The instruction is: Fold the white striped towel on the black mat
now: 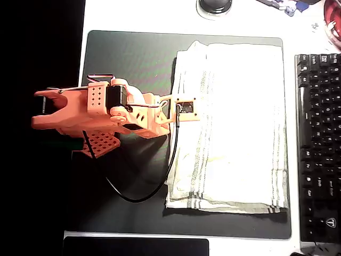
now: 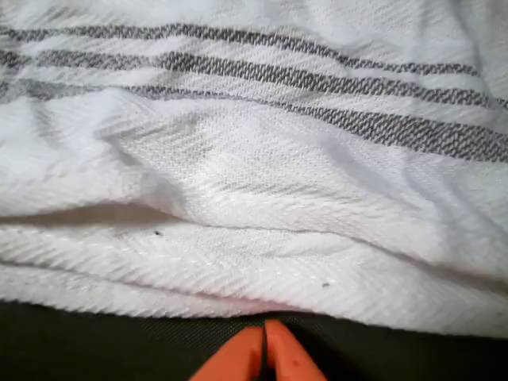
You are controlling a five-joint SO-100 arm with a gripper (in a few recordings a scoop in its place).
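Note:
The white striped towel [image 1: 234, 128] lies doubled over on the right half of the black mat [image 1: 128, 58], its layered left edge bunched and slightly wavy. My orange arm [image 1: 106, 109] reaches in from the left, and its wrist camera mount [image 1: 185, 108] sits over that left edge. In the wrist view the towel [image 2: 254, 175] shows grey stripes and stacked layers. My gripper [image 2: 264, 351] is shut, its two orange tips pressed together low over the mat [image 2: 95, 349], just short of the towel's edge. Nothing shows between the tips.
A black keyboard [image 1: 319, 144] lies along the mat's right side. A black cable [image 1: 139, 196] loops from the arm across the mat's lower left. A round dark object [image 1: 214, 6] sits beyond the far edge, and a dark flat item [image 1: 136, 247] lies below the mat.

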